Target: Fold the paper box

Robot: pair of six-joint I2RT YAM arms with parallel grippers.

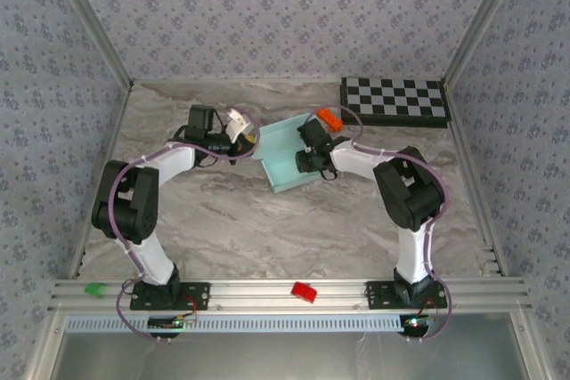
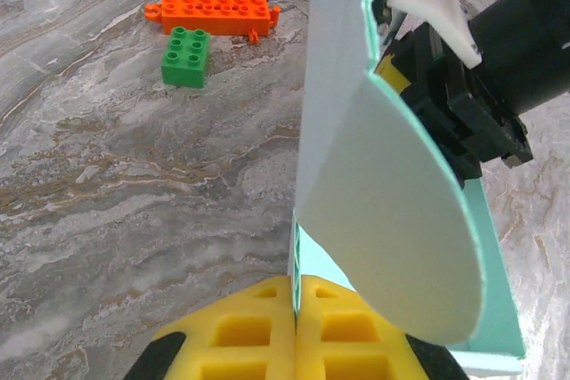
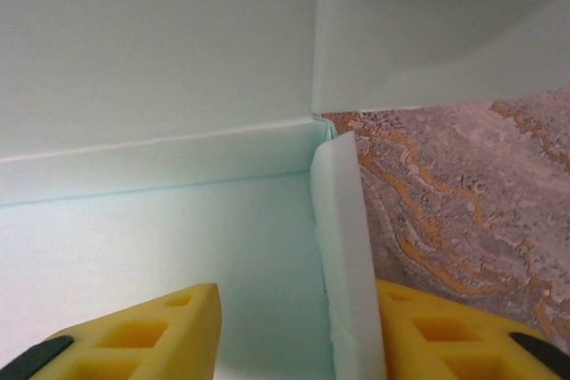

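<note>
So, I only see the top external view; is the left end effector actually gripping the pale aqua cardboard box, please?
Observer: Yes, the left end effector is shut on an upright panel of the pale aqua cardboard box.
Operator: Thanks, and the right one?
Observer: The right end effector is open, astride a side flap, one finger over the grey marble table.
Operator: Anything behind that arm?
Observer: A green toy brick lies beside the orange toy brick.

paper box [image 3: 160, 68] cropped at edges, tiny red piece [image 1: 305, 292], perhaps brick
</note>
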